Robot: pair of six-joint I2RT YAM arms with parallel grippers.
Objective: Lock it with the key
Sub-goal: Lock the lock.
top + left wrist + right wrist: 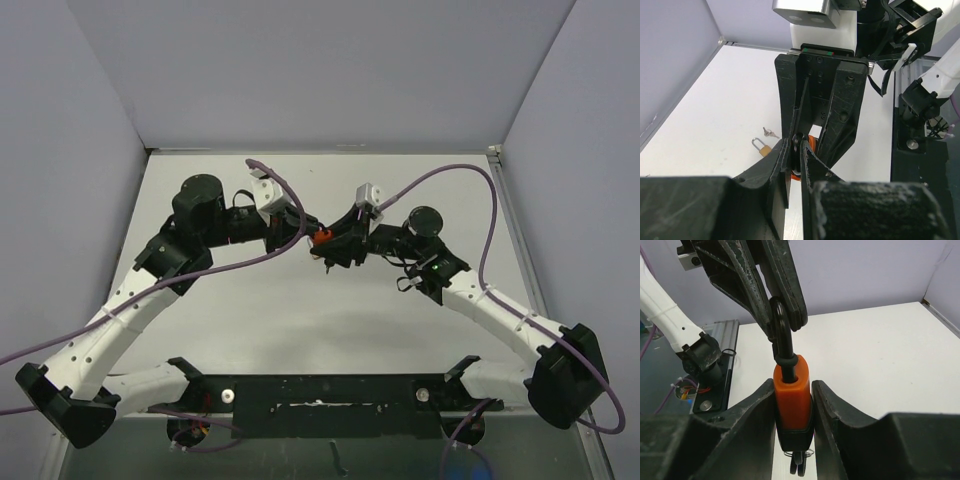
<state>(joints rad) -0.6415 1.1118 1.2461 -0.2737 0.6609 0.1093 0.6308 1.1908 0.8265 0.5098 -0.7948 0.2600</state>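
Note:
An orange padlock [792, 395] with a black base and a black shackle [782, 335] hangs in the air between my two grippers. My right gripper [794, 412] is shut on the padlock's body. My left gripper [798, 150] is shut on the shackle [797, 142]. Keys on a ring [799, 460] hang from the padlock's underside. In the top view the padlock [322, 237] shows between the left gripper [303, 232] and the right gripper [336, 245], above the table's middle.
A small brass padlock [762, 147] with a silver shackle lies on the white table [730, 115], with small silver keys [770, 133] just beyond it. Grey walls enclose the table on three sides. The black arm mount [330, 390] runs along the near edge.

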